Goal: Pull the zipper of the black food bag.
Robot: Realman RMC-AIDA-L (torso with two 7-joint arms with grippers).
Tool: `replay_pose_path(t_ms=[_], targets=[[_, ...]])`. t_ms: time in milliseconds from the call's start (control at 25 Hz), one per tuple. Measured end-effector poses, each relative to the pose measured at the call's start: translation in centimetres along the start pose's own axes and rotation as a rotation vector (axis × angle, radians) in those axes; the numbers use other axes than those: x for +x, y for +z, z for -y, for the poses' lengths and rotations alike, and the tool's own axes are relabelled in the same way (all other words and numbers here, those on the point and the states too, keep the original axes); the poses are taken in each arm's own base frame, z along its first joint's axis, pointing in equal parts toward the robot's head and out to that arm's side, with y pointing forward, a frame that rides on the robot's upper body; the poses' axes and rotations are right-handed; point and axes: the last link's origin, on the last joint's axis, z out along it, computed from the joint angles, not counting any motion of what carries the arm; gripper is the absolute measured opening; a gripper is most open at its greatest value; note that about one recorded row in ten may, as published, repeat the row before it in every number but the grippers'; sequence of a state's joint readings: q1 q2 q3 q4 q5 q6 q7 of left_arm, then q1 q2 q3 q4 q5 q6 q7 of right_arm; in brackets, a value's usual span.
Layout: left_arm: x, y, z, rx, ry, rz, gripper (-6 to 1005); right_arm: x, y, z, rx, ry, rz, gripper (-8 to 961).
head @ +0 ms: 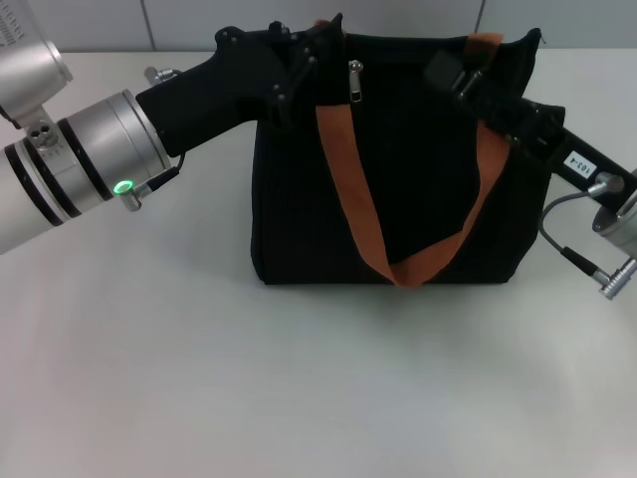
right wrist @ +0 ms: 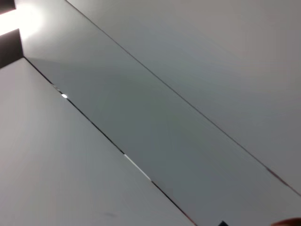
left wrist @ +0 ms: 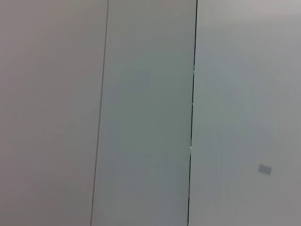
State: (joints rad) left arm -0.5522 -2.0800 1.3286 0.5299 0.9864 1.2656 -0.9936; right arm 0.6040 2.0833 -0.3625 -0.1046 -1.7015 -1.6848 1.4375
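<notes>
The black food bag point(head: 398, 169) stands upright in the middle of the table in the head view, with an orange-brown handle point(head: 348, 189) drooping over its front. The silver zipper point(head: 354, 78) pull hangs free just below the top edge, left of centre. My left gripper point(head: 311, 52) reaches in from the left and sits at the bag's upper left corner, just left of the pull. At the upper right edge my right gripper point(head: 446, 68) rests against the bag beside the other handle end point(head: 485, 42). Only the right wrist view shows a sliver of the bag, at its bottom edge.
The white table point(head: 299, 378) stretches in front of the bag, and a tiled wall point(head: 179, 20) runs behind it. A grey cable point(head: 572, 249) loops off the right wrist. Both wrist views show mostly pale panels with dark seams point(left wrist: 193, 113).
</notes>
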Motion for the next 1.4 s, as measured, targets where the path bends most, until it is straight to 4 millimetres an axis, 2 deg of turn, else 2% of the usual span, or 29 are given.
replay_pose_path(t_ms=[280, 520, 840, 1160, 1280, 1400], targets=[[0.3, 0.3, -0.1, 0.000, -0.005, -0.019, 28, -0.1, 0.6, 0.0, -0.001, 0.014, 0.007, 751], [0.7, 0.9, -0.2, -0.019, 0.009, -0.026, 29, -0.3, 0.8, 0.2, 0.008, 0.058, 0.024, 553], [1.3, 1.8, -0.9, -0.044, 0.030, -0.057, 31, -0.1, 0.9, 0.7, 0.039, 0.062, 0.016, 373], [1.3, 2.7, -1.3, -0.053, 0.058, -0.044, 32, 0.4, 1.5, 0.4, 0.022, -0.009, -0.003, 213], [1.2, 2.8, -1.3, -0.048, 0.058, -0.041, 33, 0.5, 1.5, 0.5, 0.030, 0.000, 0.003, 328], [1.3, 2.9, -1.2, -0.046, 0.061, -0.040, 33, 0.5, 1.4, 0.7, 0.045, 0.008, 0.019, 329]])
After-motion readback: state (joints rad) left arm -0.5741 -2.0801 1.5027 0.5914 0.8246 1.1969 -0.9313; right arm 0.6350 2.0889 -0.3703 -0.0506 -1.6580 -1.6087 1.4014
